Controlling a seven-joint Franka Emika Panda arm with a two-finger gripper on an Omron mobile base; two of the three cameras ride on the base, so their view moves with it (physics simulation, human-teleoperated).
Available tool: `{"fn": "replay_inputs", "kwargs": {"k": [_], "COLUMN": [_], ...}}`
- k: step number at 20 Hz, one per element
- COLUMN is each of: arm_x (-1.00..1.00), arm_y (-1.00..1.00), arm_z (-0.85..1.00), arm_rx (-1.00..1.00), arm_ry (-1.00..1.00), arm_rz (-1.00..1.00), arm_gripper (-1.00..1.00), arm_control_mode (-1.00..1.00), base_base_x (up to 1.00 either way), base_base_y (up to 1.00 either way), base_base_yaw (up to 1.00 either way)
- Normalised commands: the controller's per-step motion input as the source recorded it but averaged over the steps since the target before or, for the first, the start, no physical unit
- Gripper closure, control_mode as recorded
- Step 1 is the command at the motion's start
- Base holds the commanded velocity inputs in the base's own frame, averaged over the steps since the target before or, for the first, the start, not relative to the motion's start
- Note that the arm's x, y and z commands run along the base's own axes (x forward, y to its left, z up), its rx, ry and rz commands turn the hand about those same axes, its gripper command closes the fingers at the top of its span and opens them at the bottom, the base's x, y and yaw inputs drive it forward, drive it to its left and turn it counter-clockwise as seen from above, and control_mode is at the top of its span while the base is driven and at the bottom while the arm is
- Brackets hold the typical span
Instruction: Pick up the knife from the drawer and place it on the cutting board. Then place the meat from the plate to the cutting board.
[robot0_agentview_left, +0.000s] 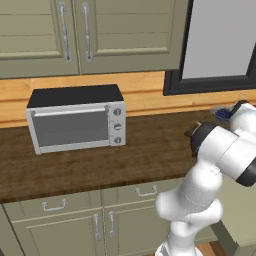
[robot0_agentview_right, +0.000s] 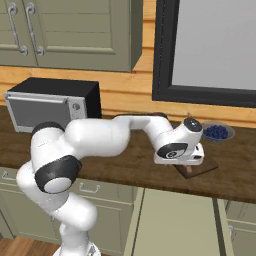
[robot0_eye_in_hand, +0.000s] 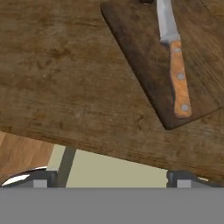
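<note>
The knife, with a silver blade and a tan wooden handle, lies flat on the dark-brown cutting board on the counter. My gripper is open, its two tips far apart with nothing between them. It hangs above the counter's front edge, a little short of the board. In the right base view my gripper hovers just left of the cutting board and hides part of it. Below the counter edge, the pale olive drawer stands pulled out. The plate and the meat are out of view.
A grey bowl of blue berries stands behind the board near the wall. A silver toaster oven sits on the counter's left part. Wall cabinets and a dark-framed window hang above. Lower cabinet doors run under the counter.
</note>
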Motion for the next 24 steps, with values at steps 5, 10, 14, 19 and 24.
{"fn": "replay_inputs", "kwargs": {"k": [5,10,14,19,24], "arm_x": [-0.44,-0.62,-0.15,-0.45,-0.62], "arm_y": [0.78,1.0,1.0,1.0,0.87], "arm_z": [0.43,0.66,0.61,0.13,0.0], "arm_rx": [0.06,0.0,0.0,0.0,0.0], "arm_ry": [0.0,0.0,0.22,0.26,0.08], "arm_rz": [-0.05,-0.1,-0.05,0.0,0.01], "arm_gripper": [-1.0,-1.0,-1.0,-1.0,-1.0], "arm_control_mode": [-1.0,-1.0,-1.0,-1.0,-1.0], "base_base_x": [0.0,0.0,0.0,0.0,0.0], "base_base_y": [0.0,0.0,0.0,0.0,0.0], "base_base_yaw": [0.0,0.0,0.0,0.0,0.0]}}
